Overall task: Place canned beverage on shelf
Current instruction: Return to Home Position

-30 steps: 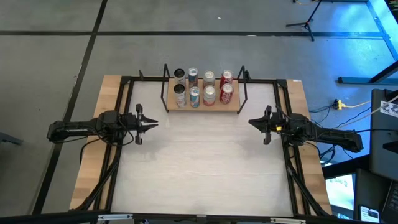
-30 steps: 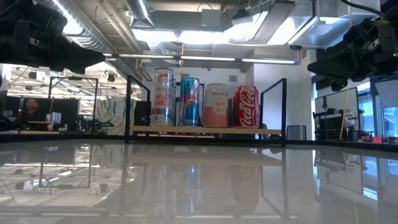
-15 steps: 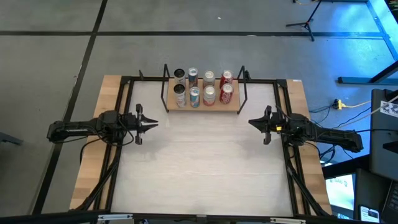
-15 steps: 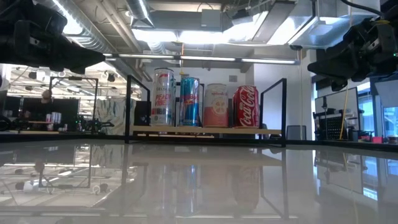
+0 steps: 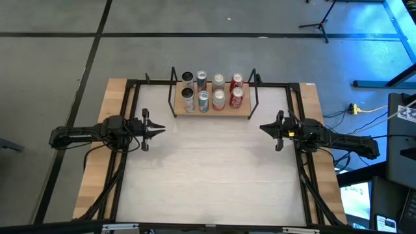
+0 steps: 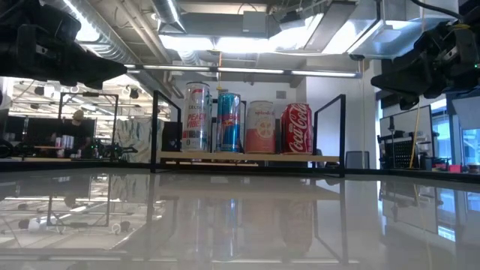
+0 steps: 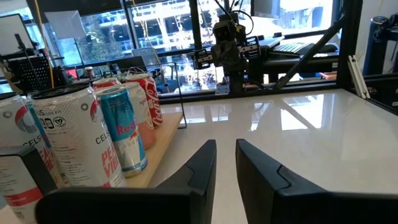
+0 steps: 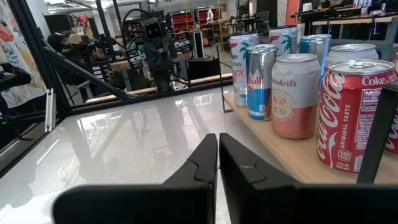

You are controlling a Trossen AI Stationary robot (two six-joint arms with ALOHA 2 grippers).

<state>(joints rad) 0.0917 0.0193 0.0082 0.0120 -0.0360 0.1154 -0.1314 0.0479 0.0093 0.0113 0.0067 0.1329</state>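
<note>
High view: the small light-wood shelf with thin black rod uprights (image 5: 211,114) lies at the middle of the far edge of the white-topped table (image 5: 214,169). Its long axis runs side to side between the two arms. Eight drink cans stand upright on it in two rows of four, long axes vertical, tops toward the overhead camera. In the low view the near row reads, left to right: white-and-red slim can (image 6: 196,116), blue-and-silver slim can (image 6: 229,121), white-pink can (image 6: 261,126), red cola can (image 6: 297,127), with the labels facing the table's near side. Over the table's left side hovers the left gripper (image 5: 160,129), pointing inward, well apart from the shelf, its jaws a narrow gap apart and holding nothing. Opposite, the right gripper (image 5: 264,128) points inward too, its jaws all but together and holding nothing.
</note>
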